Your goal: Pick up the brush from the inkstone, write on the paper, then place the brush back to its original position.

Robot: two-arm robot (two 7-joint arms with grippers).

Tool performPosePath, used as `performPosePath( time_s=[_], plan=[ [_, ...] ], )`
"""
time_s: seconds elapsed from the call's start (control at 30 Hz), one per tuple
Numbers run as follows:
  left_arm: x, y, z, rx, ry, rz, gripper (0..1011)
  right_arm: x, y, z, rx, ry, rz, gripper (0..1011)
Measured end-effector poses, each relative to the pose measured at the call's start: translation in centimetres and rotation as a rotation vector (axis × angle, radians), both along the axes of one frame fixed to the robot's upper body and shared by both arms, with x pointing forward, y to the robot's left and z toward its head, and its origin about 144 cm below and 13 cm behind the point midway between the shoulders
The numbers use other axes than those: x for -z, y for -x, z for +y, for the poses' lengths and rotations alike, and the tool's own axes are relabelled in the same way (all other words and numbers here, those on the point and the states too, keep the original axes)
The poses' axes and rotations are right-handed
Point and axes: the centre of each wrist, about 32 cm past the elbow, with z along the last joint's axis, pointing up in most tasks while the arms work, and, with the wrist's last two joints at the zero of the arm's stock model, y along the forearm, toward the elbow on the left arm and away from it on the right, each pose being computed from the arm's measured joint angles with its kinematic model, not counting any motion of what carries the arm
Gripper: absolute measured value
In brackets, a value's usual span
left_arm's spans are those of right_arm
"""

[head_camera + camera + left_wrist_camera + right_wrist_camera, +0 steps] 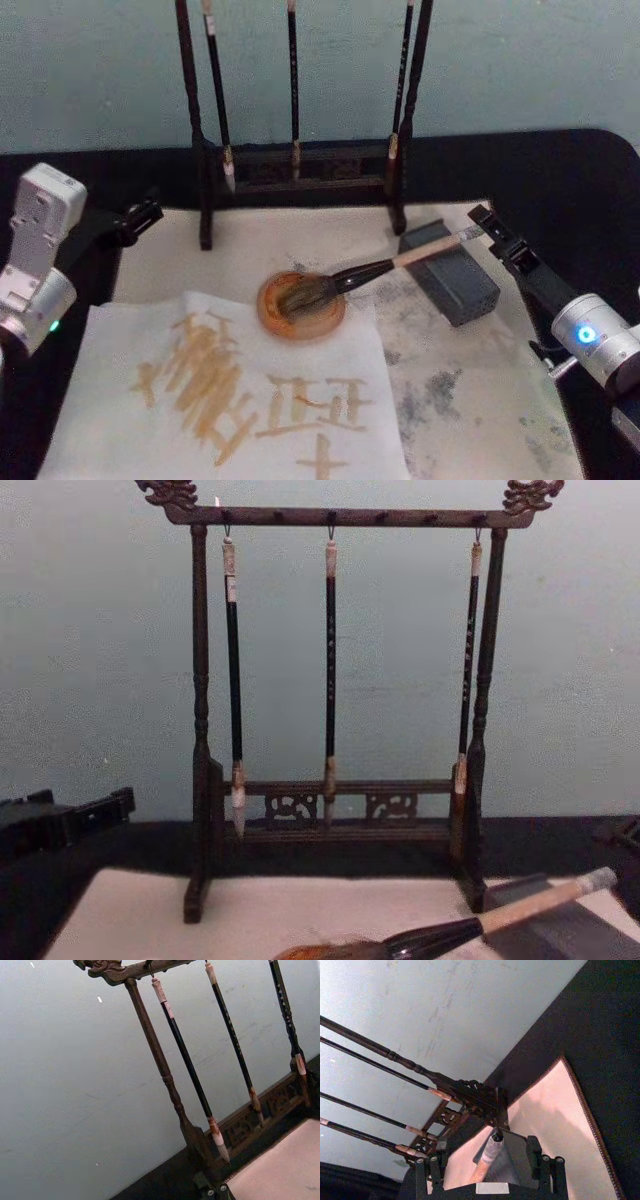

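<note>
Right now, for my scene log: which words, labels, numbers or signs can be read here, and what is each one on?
No text here is readable.
Paper: ochre brushed strokes shaped like characters; I cannot read them.
Hanging brushes: pale marks down the black shafts, too small to read.
Brush: grey band at the handle end, no legible lettering.
</note>
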Motion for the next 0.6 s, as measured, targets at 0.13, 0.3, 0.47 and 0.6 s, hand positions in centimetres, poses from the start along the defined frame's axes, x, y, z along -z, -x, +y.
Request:
performPosePath(
  time_s=[0.13, 0.3, 0.47, 0.6],
  plan=[
    [0.0, 0.0, 0.0, 0.0, 0.0, 0.0, 1002, 0.01, -0.21, 0.0, -0.001, -0.004, -0.005, 1001],
    [0.0, 0.0, 0.0, 0.0, 0.0, 0.0, 1000, -0.01, -0.35, 0.0, -0.005, -0.006, -0.011, 1001],
    [0.0, 0.0, 0.0, 0.0, 0.0, 0.0, 1000, 0.16, -0.45, 0.1, -0.013, -0.01, -0.014, 1001],
    [0.0, 0.0, 0.0, 0.0, 0.0, 0.0, 1000, 0.32, -0.59, 0.18, -0.017, -0.012, -0.017, 1001]
  ],
)
